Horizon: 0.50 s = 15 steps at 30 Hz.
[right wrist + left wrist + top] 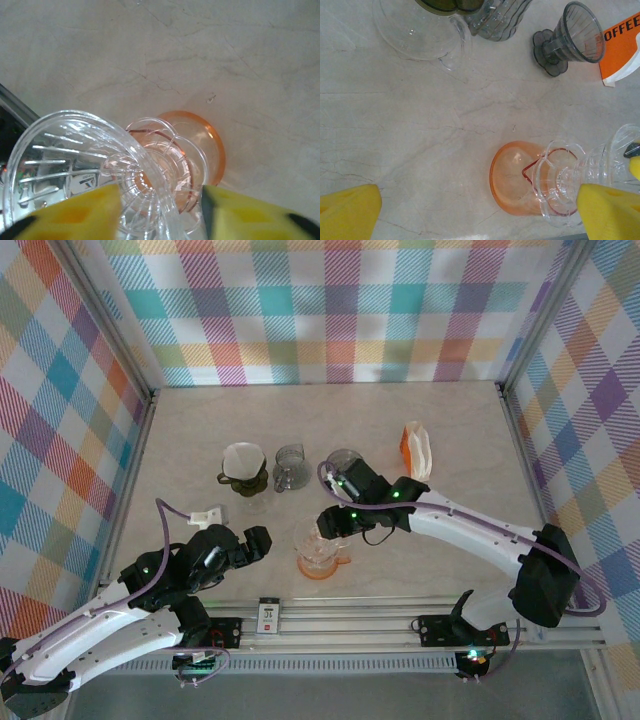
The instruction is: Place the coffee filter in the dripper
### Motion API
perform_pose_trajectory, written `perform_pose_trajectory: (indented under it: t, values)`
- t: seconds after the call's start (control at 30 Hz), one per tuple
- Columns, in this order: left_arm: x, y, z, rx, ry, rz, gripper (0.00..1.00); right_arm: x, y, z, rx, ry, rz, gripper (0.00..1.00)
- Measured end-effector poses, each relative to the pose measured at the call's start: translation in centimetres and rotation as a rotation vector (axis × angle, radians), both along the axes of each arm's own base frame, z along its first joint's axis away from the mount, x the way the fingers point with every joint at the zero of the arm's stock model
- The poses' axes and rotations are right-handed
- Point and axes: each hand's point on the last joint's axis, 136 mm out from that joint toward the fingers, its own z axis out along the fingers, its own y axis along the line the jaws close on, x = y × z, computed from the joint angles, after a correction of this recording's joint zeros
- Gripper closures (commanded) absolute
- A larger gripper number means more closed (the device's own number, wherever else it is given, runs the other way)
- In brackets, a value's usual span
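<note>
Clear dripper (75,150), released by right gripper (160,210) over orange jug (510,175) on bench (420,125); paper filter (243,460) seated in green dripper (257,483) (rear left); left gripper (480,212) held spread.

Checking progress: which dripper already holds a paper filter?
The dark green dripper at back left: a white filter sits in it. The grey dripper and the clear dripper are empty.

free: far tabletop (330,410) | blocked mid-row: green dripper (243,470), glass jug (290,468), filter packet (416,450)
</note>
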Motion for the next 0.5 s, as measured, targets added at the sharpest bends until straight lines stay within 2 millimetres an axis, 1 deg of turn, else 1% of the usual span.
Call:
perform_pose_trajectory:
  t: [0.03,0.1,0.17,0.27,0.4,0.47,0.5]
  values:
    - [0.0,0.0,0.0,0.000,0.000,0.000,0.00,0.1,0.0,0.0,0.001,-0.003,-0.002,0.29]
    - [0.0,0.0,0.0,-0.001,0.000,0.000,0.00,0.2,-0.1,0.1,-0.002,-0.011,-0.010,0.24]
    - [0.0,-0.1,-0.1,-0.001,0.000,-0.001,0.00,0.5,-0.3,0.2,-0.006,-0.025,-0.025,0.21]
    - [0.0,-0.1,-0.5,0.002,0.005,-0.002,0.00,1.2,-0.9,1.2,-0.011,-0.078,-0.057,0.18]
    - [-0.1,0.0,-1.1,0.012,0.012,-0.002,0.00,2.6,-2.9,3.6,-0.011,-0.195,-0.124,0.16]
    - [0.0,-0.1,-1.2,0.010,0.012,-0.002,0.00,3.8,-4.3,4.9,-0.012,-0.250,-0.170,0.16]
    - [0.0,-0.1,-1.2,0.006,0.011,0.000,0.00,4.7,-5.3,5.3,-0.019,-0.274,-0.202,0.16]
